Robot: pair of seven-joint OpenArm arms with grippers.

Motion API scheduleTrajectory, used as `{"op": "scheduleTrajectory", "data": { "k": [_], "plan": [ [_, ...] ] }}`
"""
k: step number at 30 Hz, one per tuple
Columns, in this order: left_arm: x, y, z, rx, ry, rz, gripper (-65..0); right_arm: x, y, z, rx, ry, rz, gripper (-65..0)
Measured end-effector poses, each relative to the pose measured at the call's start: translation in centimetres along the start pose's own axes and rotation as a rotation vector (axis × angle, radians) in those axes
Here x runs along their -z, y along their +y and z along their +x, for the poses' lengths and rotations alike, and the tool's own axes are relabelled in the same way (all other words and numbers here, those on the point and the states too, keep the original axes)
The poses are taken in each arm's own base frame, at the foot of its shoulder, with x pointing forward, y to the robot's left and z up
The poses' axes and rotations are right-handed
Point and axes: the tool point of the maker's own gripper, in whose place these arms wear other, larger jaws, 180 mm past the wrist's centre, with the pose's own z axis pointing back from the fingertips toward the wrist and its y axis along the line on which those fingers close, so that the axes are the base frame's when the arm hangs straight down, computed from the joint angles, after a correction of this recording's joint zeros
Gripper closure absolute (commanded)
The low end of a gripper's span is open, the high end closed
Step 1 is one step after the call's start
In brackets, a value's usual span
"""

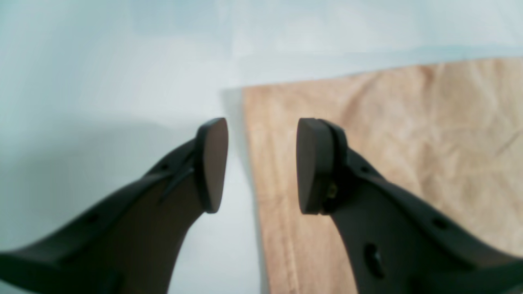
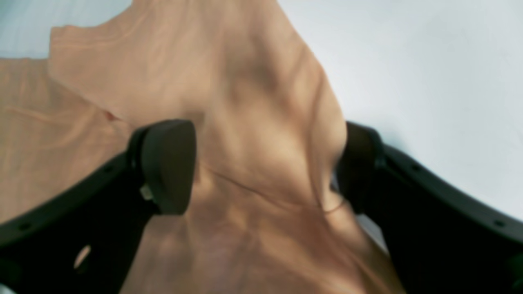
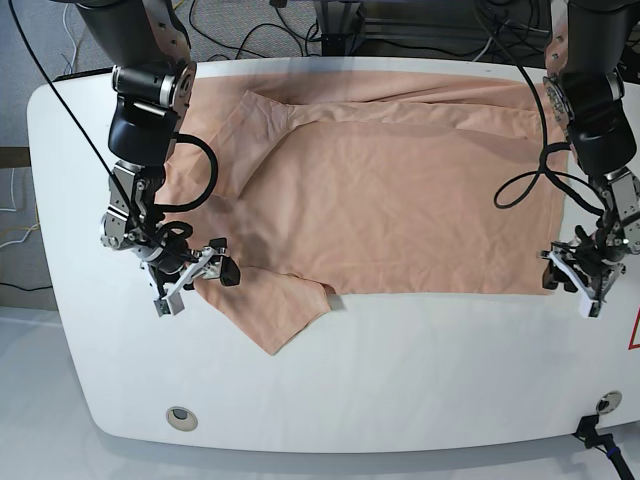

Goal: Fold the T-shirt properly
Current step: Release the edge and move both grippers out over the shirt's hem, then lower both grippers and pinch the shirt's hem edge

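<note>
the white table (image 3: 400,390) carries the t-shirt (image 3: 400,200), spread flat across its far half with no readable print or label showing. the right gripper (image 2: 261,167) stands wide around a raised sleeve fold, seemingly not pinching it. the left gripper (image 1: 261,165) hangs parted over the shirt's hem corner, holding nothing.

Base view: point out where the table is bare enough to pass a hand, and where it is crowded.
Bare: the white table's wide front strip, between the peach fabric T-shirt's near edge and the table rim. Crowded: the front-left corner, where the open right claw straddles a sleeve, and the right edge, where the open left claw sits at the shirt's corner.
</note>
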Motion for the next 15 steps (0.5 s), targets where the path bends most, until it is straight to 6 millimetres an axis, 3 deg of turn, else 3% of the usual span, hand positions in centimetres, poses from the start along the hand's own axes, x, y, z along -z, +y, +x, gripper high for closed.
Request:
{"op": "scheduleTrajectory", "data": {
  "k": [2, 5, 15],
  "plan": [
    [-0.5, 1.0, -0.3, -0.027, -0.01, 0.02, -25.6, 0.0, 0.0, 0.0, -0.001, -0.001, 0.002, -48.3],
    [-1.2, 2.1, -1.6, -0.02, 0.026, 0.043, -25.7, 0.1, 0.2, 0.0, 0.0, -0.001, 0.004, -38.3],
    [-0.2, 0.9, -4.7, -0.077, 0.08, 0.003, -26.0, 0.1, 0.2, -0.5, 0.002, 0.023, 0.002, -3.4]
  ]
}}
